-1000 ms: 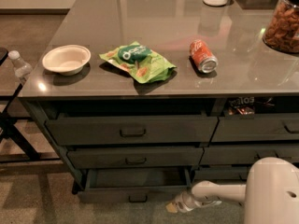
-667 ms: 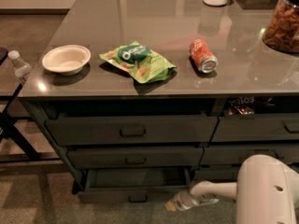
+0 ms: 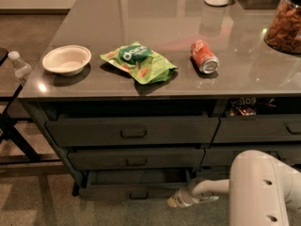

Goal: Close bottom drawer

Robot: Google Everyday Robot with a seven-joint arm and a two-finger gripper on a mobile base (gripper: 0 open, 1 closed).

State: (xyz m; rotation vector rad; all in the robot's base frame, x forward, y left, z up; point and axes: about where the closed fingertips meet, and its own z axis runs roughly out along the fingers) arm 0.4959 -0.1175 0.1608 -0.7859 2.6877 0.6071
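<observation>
The bottom drawer [image 3: 113, 192] is being seen pulled out at the foot of the wider stack. Its low front is standing forward of the middle drawer [image 3: 136, 158] and the top drawer [image 3: 133, 131], and a dark strip of its inside is being exposed above the front. Its small bar handle [image 3: 138, 195] is being left untouched at the centre. The gripper [image 3: 176, 201] is being held low, close to the carpet [image 3: 37, 201], just beside the right end of that drawer front. Whether contact is being made cannot be told, but the gripper is pressed together. The white arm [image 3: 263, 187] is being reached in from the lower right corner. Up on the grey countertop [image 3: 155, 13], a white bowl [image 3: 67, 59] is being seen at the left, a green chip bag [image 3: 138, 61] near it at the middle, and a red soda can [image 3: 204, 56] lying on its side to the right. A jar of nuts [image 3: 284, 27] is being cut off by the right edge, and a water bottle [image 3: 19, 66] is standing beyond the counter's left side.
</observation>
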